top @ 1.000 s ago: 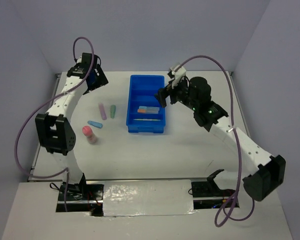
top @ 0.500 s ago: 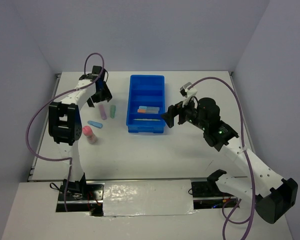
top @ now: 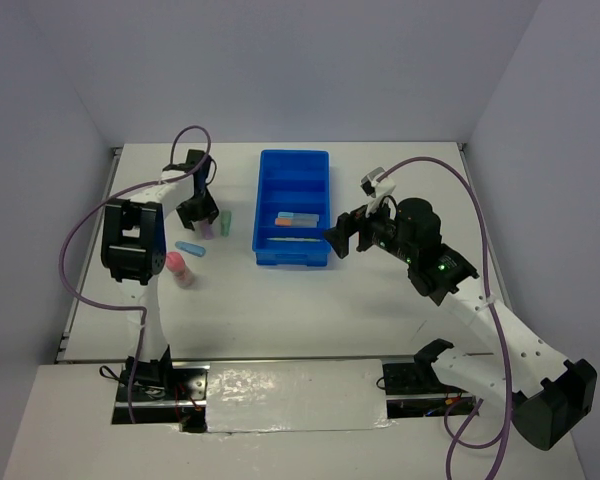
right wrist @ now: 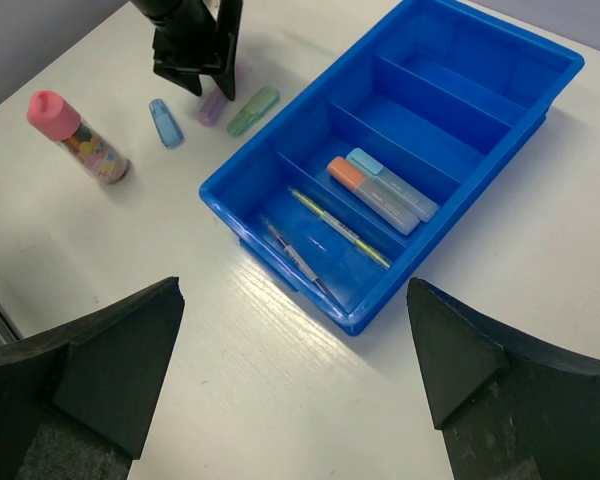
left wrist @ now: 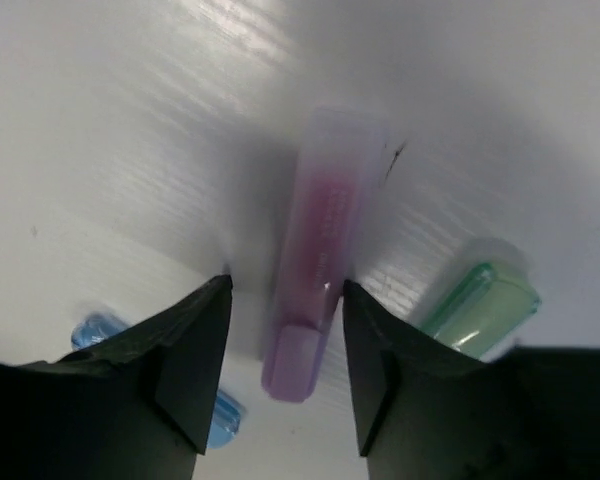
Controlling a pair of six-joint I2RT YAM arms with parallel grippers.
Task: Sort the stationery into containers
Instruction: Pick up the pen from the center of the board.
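Note:
A pale purple-pink marker (left wrist: 325, 240) lies on the white table between the fingers of my left gripper (left wrist: 285, 290). The jaws stand open and close on either side of it, with a thin gap showing at each side. A green marker (left wrist: 480, 308) lies just right of it and a blue marker (left wrist: 90, 330) to its left. From above, my left gripper (top: 200, 212) hangs over that marker, left of the blue tray (top: 270, 170). My right gripper (top: 338, 237) stands wide open and empty, off the tray's near right corner. The tray (right wrist: 212, 190) holds an orange-capped marker (right wrist: 375, 195), a blue-capped marker (right wrist: 395, 185), a yellow pen (right wrist: 340, 228) and a grey pen (right wrist: 295, 255).
A pink-capped bottle-like piece (top: 180, 268) lies near the left arm's elbow, with the blue marker (top: 189, 248) just beyond it. The tray's two far compartments (right wrist: 460, 70) hold nothing. Purple cables loop over both arms.
My left gripper came forward and down over the purple-pink marker, and its jaws narrowed around it. The right arm drew back from the tray and has since held still.

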